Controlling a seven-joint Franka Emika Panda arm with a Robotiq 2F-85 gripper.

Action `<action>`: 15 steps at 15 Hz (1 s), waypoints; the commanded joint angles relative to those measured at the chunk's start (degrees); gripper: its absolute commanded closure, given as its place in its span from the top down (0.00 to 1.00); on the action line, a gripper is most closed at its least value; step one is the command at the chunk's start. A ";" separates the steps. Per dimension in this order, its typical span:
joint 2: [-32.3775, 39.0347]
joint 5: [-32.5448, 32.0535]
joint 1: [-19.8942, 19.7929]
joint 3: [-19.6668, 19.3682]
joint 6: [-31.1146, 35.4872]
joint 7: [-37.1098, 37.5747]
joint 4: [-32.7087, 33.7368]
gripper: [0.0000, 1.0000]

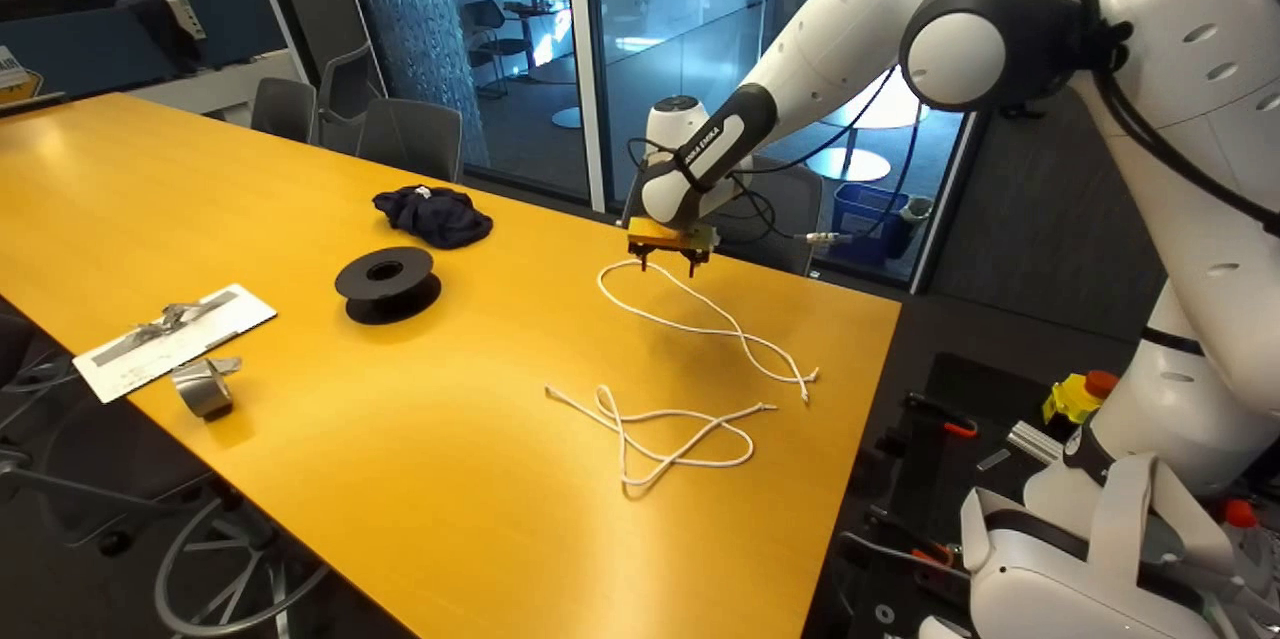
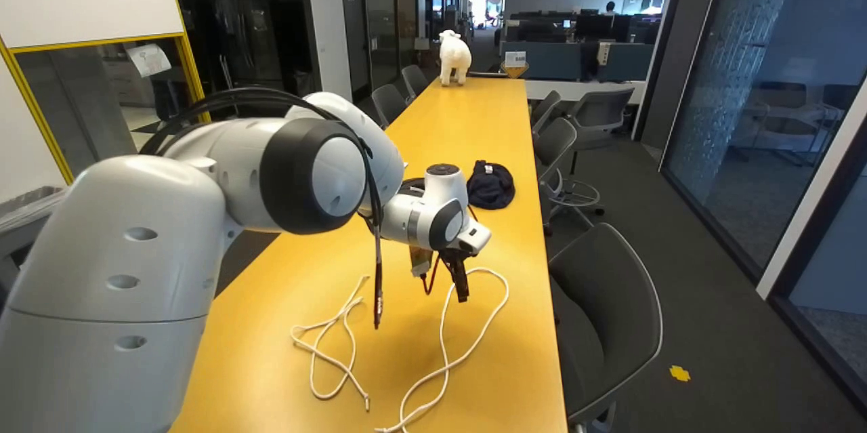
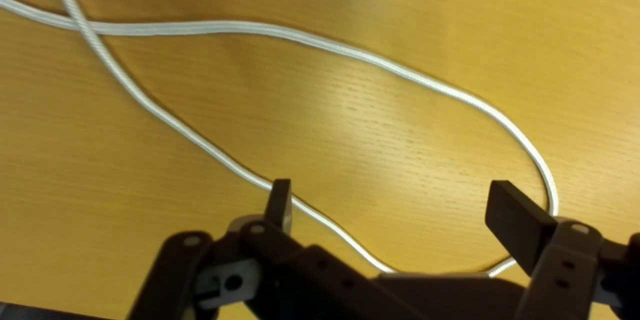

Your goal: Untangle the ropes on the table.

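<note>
The corner rope (image 1: 738, 332) lies near the corner where the desk's (image 1: 450, 479) short edge, by the robot base (image 1: 1165, 409), meets its long edge by the glass (image 1: 690, 49). The inner rope (image 1: 675, 459) is at that same end, apart from the corner rope and farther from that long edge. Each crosses only itself.

Your pincer (image 3: 390, 190) stands spread wide with nothing in its hold, above the rounded end of the corner rope's loop; the height is hard to judge.

Expect either rope to be light and limp: it should pull well, push poorly, and take a firm squeeze unharmed. The braided-looking surface ought to give you grip, but on a desk this glossy the whole length may slide when you tug. It is thin, so you'll likely need to come right down to the desk and pinch tight.

The loop's end is closest to you, yet a tug there would probably drag the crossing along rather than undo it. A better hold is just behind a free end, toward the short edge: choose the strand that looks uppermost at the crossing in the wrist view, and lift it over.
</note>
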 commanded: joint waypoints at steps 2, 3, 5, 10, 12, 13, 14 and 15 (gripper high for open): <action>-13.47 -0.63 -1.87 3.82 1.10 -10.73 -16.94 1.00; -15.60 0.37 -3.08 5.32 1.89 -14.60 -20.02 1.00; -19.35 1.66 -4.70 7.13 3.04 -21.25 -25.58 1.00; -22.71 6.27 -8.22 10.24 0.95 -36.78 -32.31 1.00; -21.93 7.85 -9.63 11.42 -0.25 -42.80 -32.77 1.00; -21.24 8.53 -10.27 12.09 -0.74 -45.63 -32.73 1.00; -20.74 8.83 -10.62 12.41 -1.04 -47.42 -32.82 1.00; -20.10 8.80 -10.75 12.66 -1.37 -48.88 -32.76 1.00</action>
